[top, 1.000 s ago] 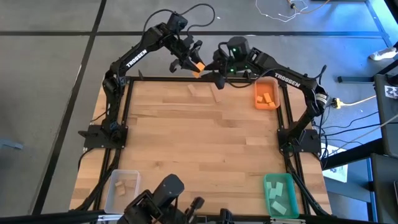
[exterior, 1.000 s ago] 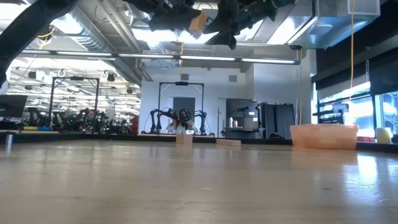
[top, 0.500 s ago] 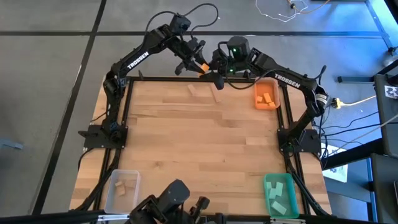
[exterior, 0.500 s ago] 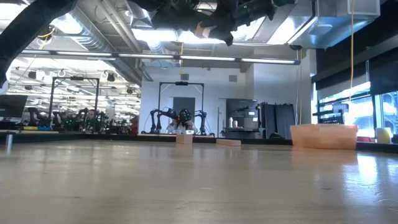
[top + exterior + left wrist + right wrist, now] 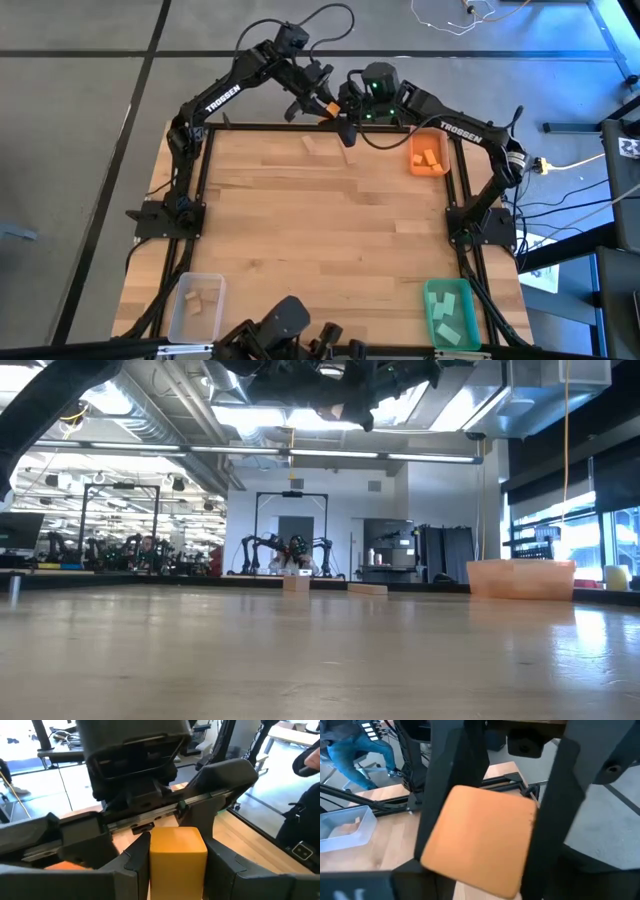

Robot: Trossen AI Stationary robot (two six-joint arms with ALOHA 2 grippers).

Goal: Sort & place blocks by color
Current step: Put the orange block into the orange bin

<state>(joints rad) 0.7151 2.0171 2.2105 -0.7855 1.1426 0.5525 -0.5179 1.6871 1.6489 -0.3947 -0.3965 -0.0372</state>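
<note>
Left gripper (image 5: 322,103): jaws grasping orange block (image 5: 178,854), above counter's (image 5: 330,230) far edge.
Right gripper (image 5: 340,110): jaws spread around the block, its lower part hidden.

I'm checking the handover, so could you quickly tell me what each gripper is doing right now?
Left gripper: shut on the orange block, above the table's far edge.
Right gripper: around the same block; cannot tell whether it grips yet.

pale planked wooden bench (image 5: 330,230), smooth, low sheen; small orange rectangular block (image 5: 178,855), matt painted wood look, smooth faces; left claw (image 5: 175,862) dark matt plastic fingers; clear rectangular plastic bin (image 5: 196,307), glossy; orange rectangular bin (image 5: 428,152) matt
</note>
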